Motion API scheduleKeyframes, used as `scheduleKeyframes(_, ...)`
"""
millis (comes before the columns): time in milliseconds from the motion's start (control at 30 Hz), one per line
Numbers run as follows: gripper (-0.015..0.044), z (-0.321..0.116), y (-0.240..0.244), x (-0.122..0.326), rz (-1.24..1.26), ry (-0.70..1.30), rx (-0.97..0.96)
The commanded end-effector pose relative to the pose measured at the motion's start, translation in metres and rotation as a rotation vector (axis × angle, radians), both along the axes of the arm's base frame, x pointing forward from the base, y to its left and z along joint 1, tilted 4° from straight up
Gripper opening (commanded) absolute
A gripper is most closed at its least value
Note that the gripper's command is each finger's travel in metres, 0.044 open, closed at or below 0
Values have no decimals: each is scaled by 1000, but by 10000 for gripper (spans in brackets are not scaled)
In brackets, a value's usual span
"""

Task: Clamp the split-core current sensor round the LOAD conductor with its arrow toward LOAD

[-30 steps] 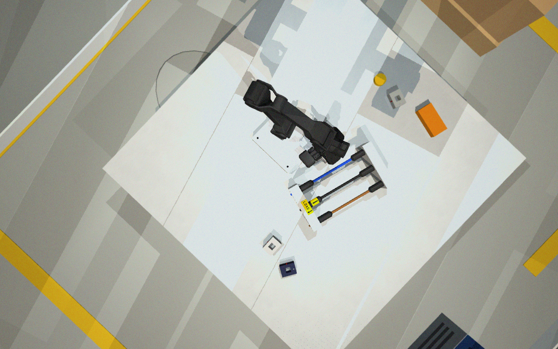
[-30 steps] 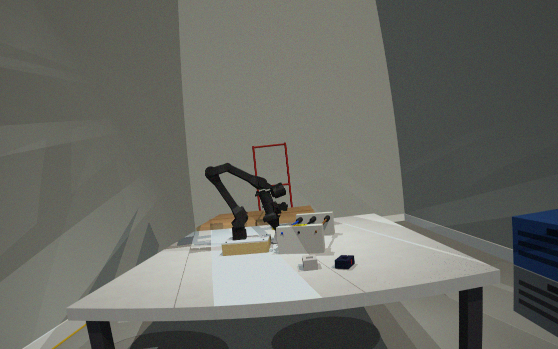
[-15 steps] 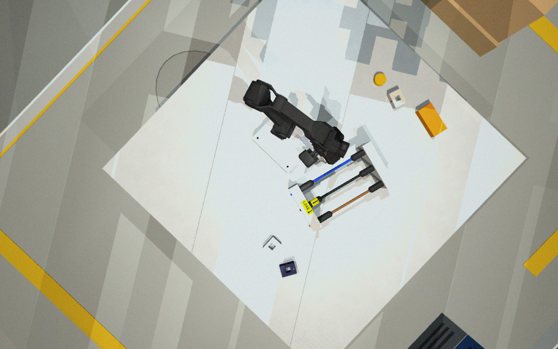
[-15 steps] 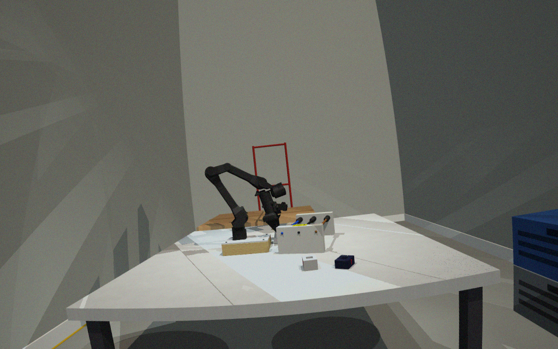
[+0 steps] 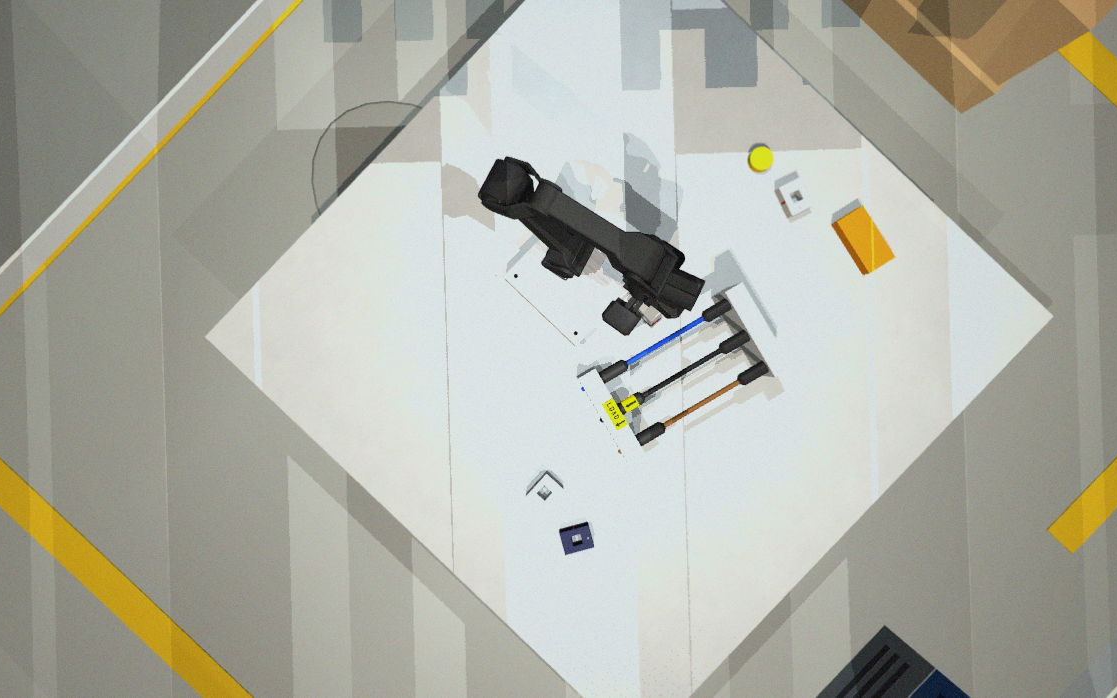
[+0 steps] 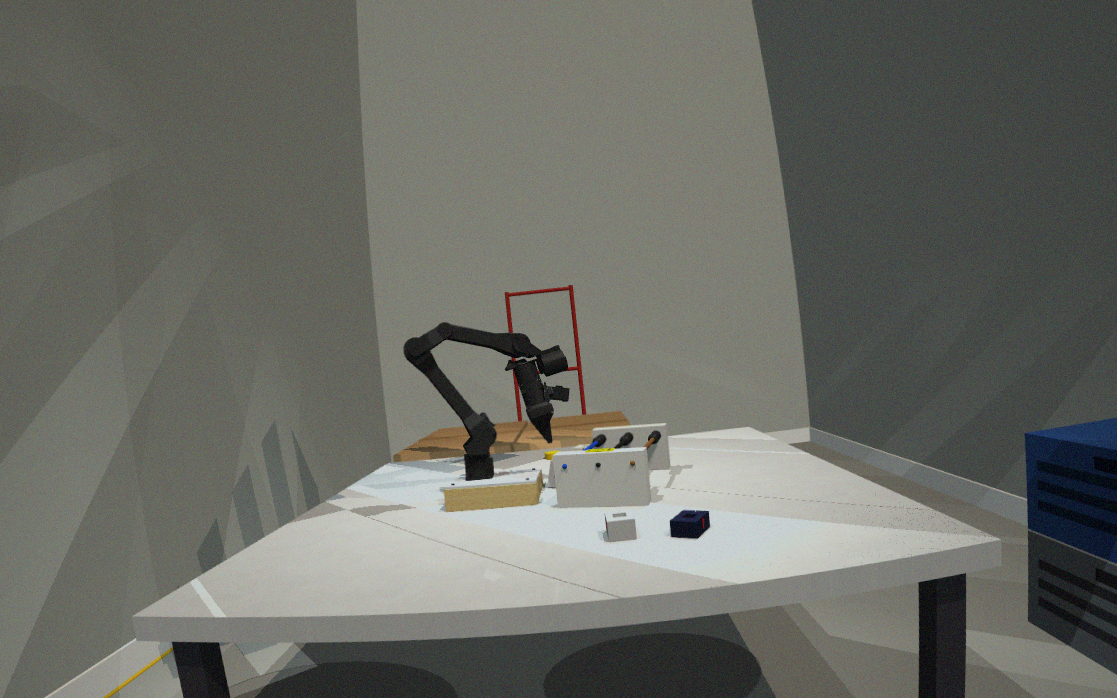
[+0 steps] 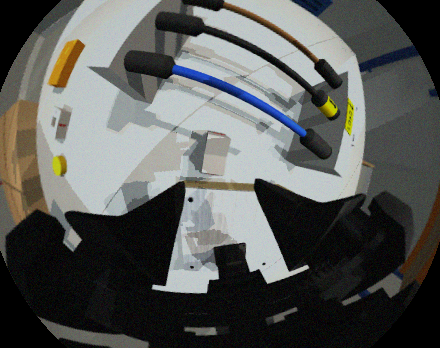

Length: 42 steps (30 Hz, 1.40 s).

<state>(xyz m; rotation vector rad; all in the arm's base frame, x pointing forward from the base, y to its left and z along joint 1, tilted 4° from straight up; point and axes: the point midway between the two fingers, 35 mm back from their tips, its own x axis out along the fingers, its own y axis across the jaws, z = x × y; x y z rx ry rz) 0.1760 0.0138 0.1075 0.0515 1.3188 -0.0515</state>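
A pale block-like sensor [image 7: 216, 155] with a red line along its top edge stands on the table between the arm's base and the blue conductor. Only part of it shows beside the arm in the top view; whether its jaw is open cannot be told. The black LOAD conductor [image 5: 679, 374] [image 7: 258, 52] is the middle one, with a yellow arrow band [image 5: 629, 404] [image 7: 329, 106] at one end, beside the yellow LOAD marker [image 5: 614, 414] [image 7: 349, 116]. My gripper [image 7: 220, 185] [image 6: 548, 440] is open and empty. Its fingertips are above the table, on the base side of the block.
The blue conductor [image 5: 665, 340] [image 7: 238, 91] lies nearest the block, the brown one [image 5: 699, 405] beyond. Two upright panels hold them, one nearer the exterior camera [image 6: 601, 485]. Elsewhere are small white [image 5: 796, 195] and dark blue [image 5: 576, 547] housings, an orange block [image 5: 864, 240] and a yellow disc [image 5: 760, 158].
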Motion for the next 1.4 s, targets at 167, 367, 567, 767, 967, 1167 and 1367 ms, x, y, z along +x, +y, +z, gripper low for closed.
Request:
scheduleKeyframes(167, 320, 5, -3, 17, 756, 108, -106)
scheduleKeyframes(367, 320, 4, -6, 29, 1268, 136, -131)
scheduleKeyframes(567, 320, 4, -6, 31, 1325, 136, -131)
scheduleKeyframes(767, 320, 2, -6, 31, 1325, 136, -131)
scheduleKeyframes(967, 320, -8, -5, 32, 1325, 136, -131)
scheduleKeyframes(1167, 320, -18, -5, 33, 1325, 136, -131)
scheduleKeyframes(1367, 320, -28, -4, 34, 1325, 136, -131)
